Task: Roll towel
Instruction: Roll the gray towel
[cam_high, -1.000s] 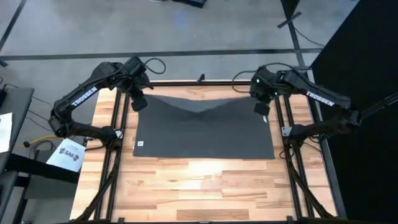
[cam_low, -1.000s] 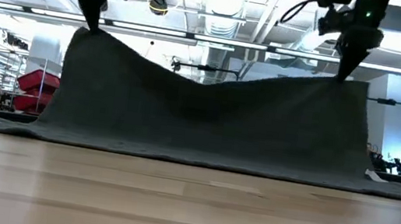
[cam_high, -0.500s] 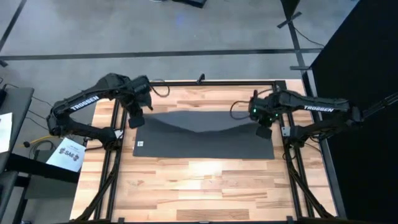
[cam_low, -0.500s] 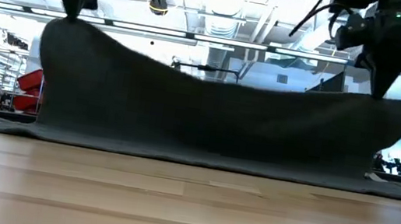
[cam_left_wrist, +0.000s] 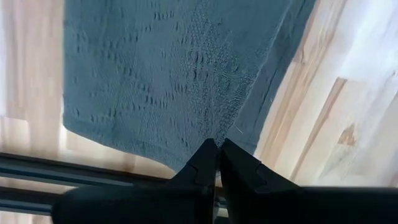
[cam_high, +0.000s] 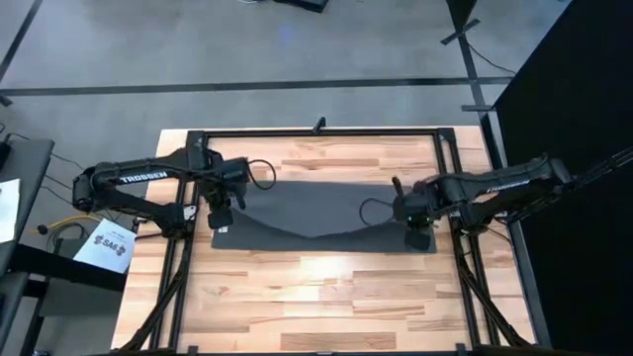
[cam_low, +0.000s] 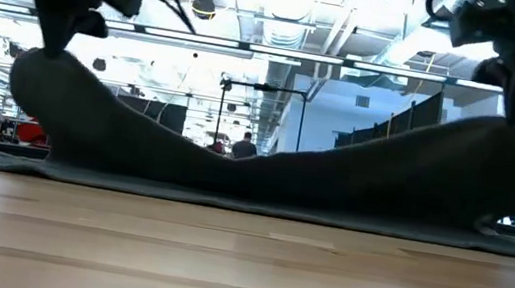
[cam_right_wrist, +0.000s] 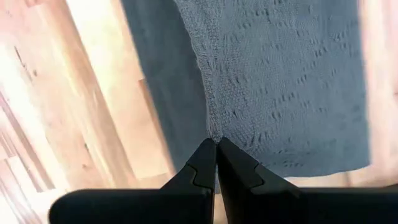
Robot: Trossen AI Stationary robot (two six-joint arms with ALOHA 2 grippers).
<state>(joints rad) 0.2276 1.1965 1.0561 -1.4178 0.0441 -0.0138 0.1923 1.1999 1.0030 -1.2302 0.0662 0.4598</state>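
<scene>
Towel [cam_high: 316, 208] corners hang pinched in left end effector [cam_high: 221, 219] and right end effector [cam_high: 416, 235].

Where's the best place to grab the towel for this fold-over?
Probably at its two raised corners, where each claw is shut on it now: left claw, right claw. The towel sags in the middle between them, so pinching both end corners from above keeps the lifted edge spread over the table.

Wooden table [cam_high: 326, 287], black frame [cam_high: 316, 132]
</scene>
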